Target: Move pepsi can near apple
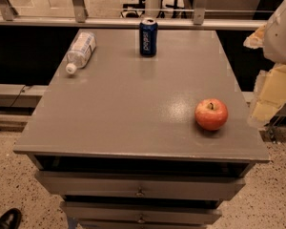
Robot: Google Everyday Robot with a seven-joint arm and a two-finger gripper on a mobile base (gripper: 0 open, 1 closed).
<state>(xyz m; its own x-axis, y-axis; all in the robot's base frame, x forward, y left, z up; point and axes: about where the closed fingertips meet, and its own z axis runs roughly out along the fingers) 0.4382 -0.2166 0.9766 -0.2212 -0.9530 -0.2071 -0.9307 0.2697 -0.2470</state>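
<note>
The dark-blue pepsi can (148, 37) stands upright at the far middle of the grey table top (133, 109), its white lettering facing me. The red-orange apple (211, 114) sits near the table's front right corner, stem up. My gripper (268, 101) hangs at the right edge of the view, just off the table's right side, to the right of the apple and a little above the table top. It holds nothing and is far from the can.
A clear plastic water bottle (80, 51) lies on its side at the far left of the table, cap toward me. The table has drawers (139, 191) below its front edge. A rail (133, 22) runs behind it. A dark shoe (7, 219) shows at bottom left.
</note>
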